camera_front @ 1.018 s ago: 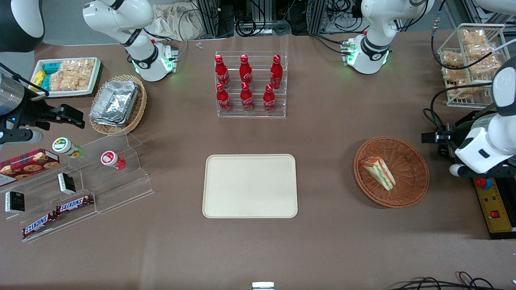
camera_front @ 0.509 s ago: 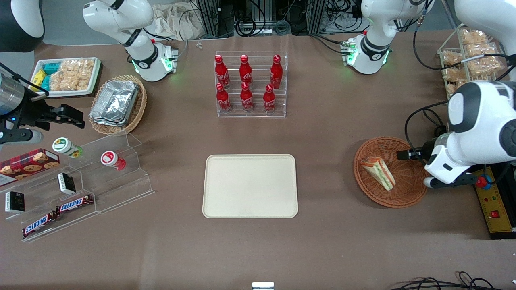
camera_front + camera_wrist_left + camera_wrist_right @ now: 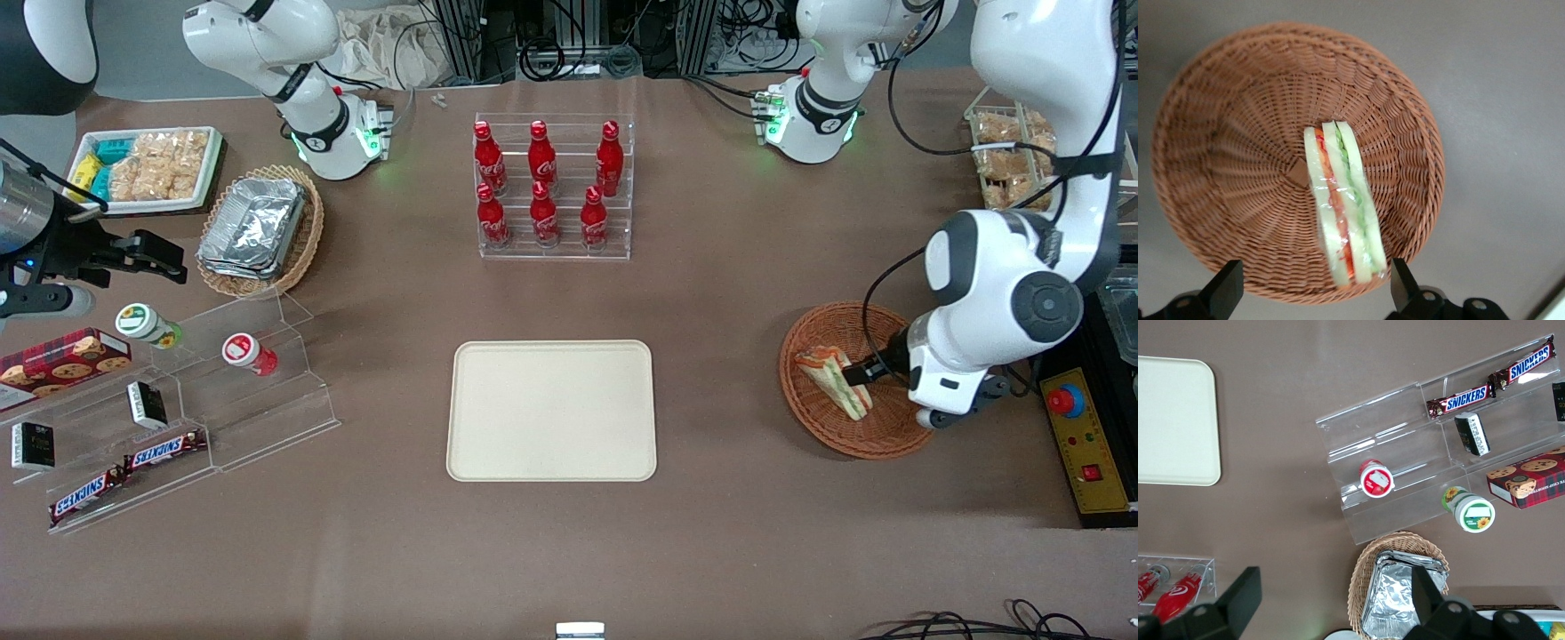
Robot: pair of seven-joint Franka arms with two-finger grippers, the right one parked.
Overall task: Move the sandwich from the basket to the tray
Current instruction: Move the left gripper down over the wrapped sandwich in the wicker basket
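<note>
At the parked arm's end of the table, a tan wicker basket (image 3: 308, 241) holds foil containers, and a clear stepped display (image 3: 191, 409) nearer the front camera carries snack bars and small jars. An acrylic rack of red bottles (image 3: 553, 188) stands at mid-table. The tray (image 3: 551, 410) lies nearer the front camera than the rack, flat, with nothing on it. Toward the working arm's end sits the basket (image 3: 889, 427), well apart from the tray. The sandwich (image 3: 831, 380) lies in the basket, its layers on edge in the wrist view (image 3: 1343, 203). The gripper (image 3: 858, 371) hangs above the basket, just beside the sandwich. Its fingers (image 3: 1223, 291) are spread wide in the wrist view, with the sandwich between them and nothing grasped.
</note>
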